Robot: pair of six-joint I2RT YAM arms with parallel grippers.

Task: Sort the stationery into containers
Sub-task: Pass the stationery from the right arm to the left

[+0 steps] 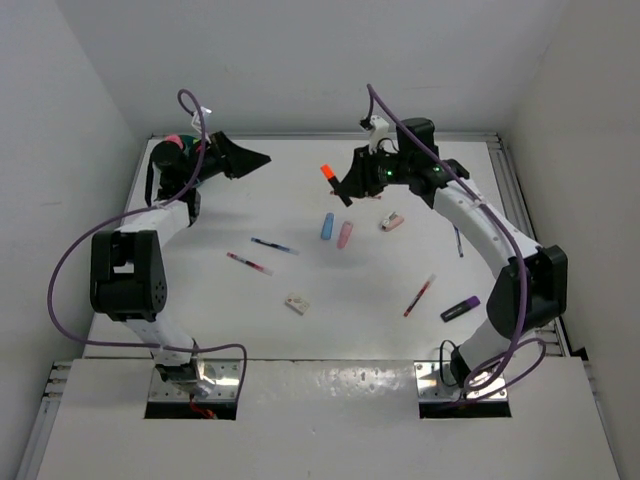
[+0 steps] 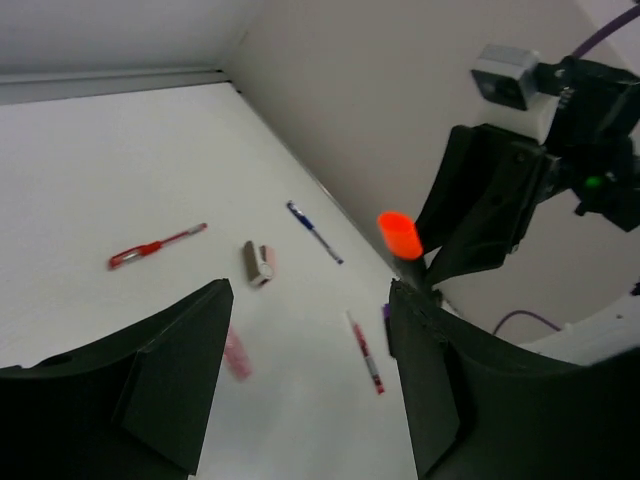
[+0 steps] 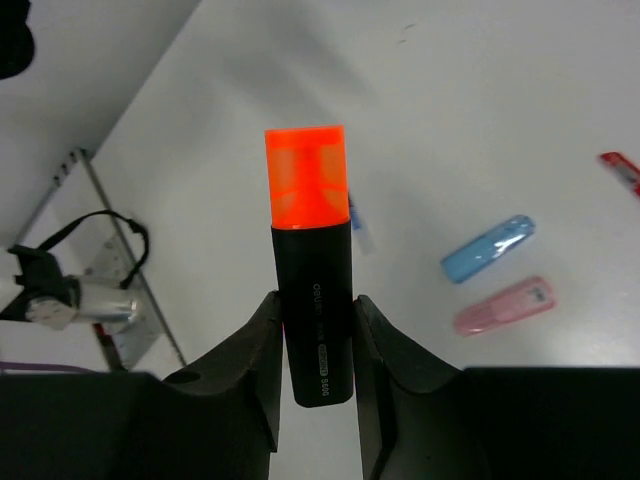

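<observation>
My right gripper (image 1: pixel 343 188) is shut on a black highlighter with an orange end (image 1: pixel 327 172), held above the table's far middle; in the right wrist view the highlighter (image 3: pixel 312 300) stands upright between the fingers. My left gripper (image 1: pixel 255 160) is open and empty above the far left; its wrist view (image 2: pixel 308 300) looks across at the orange highlighter (image 2: pixel 400 234). On the table lie a blue tube (image 1: pixel 327 227), a pink tube (image 1: pixel 344 236), an eraser, a small pink stapler, thin pens (image 1: pixel 273 246) (image 1: pixel 249 264) (image 1: pixel 419 295) and a purple-ended highlighter (image 1: pixel 460 309). The teal cup (image 1: pixel 186 147) is mostly hidden behind the left arm.
White walls close the table at the back and both sides. Another blue pen (image 1: pixel 458 240) lies under the right arm. Purple cables loop from both arms. A metal rail (image 1: pixel 505 175) runs along the right edge.
</observation>
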